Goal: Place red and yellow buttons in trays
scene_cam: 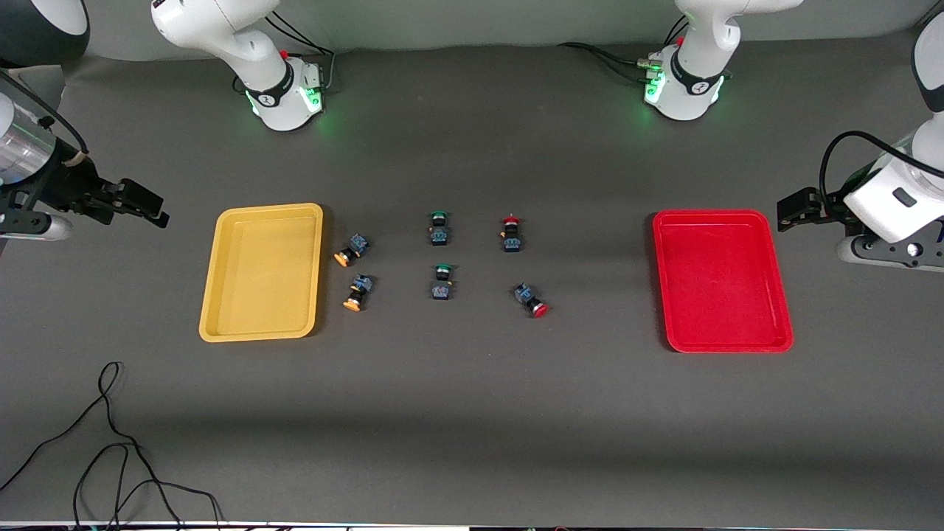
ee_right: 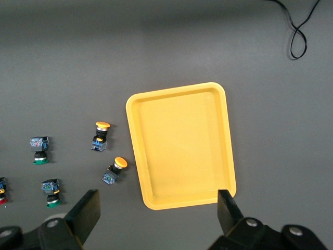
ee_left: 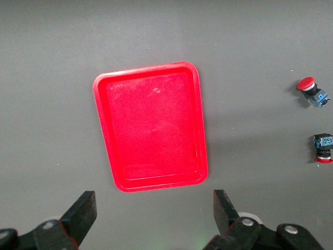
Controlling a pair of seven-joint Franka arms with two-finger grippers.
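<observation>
The yellow tray (scene_cam: 262, 273) lies empty toward the right arm's end, the red tray (scene_cam: 721, 280) empty toward the left arm's end. Two yellow-capped buttons (scene_cam: 351, 251) (scene_cam: 357, 292) lie on the table beside the yellow tray. Two red-capped buttons (scene_cam: 510, 233) (scene_cam: 531, 299) lie nearer the middle, well apart from the red tray. My right gripper (scene_cam: 144, 203) hangs open and empty outside the yellow tray (ee_right: 179, 146). My left gripper (scene_cam: 796, 208) hangs open and empty outside the red tray (ee_left: 151, 135). The left wrist view shows both red buttons (ee_left: 312, 91) (ee_left: 323, 147), the right wrist view both yellow ones (ee_right: 101, 135) (ee_right: 115, 169).
Two green-capped switches (scene_cam: 439, 227) (scene_cam: 442, 282) lie at the table's middle, between the yellow and red buttons. A thin black cable (scene_cam: 110, 442) loops on the table near the front camera, at the right arm's end. The arm bases (scene_cam: 284, 92) (scene_cam: 682, 85) stand farthest from the camera.
</observation>
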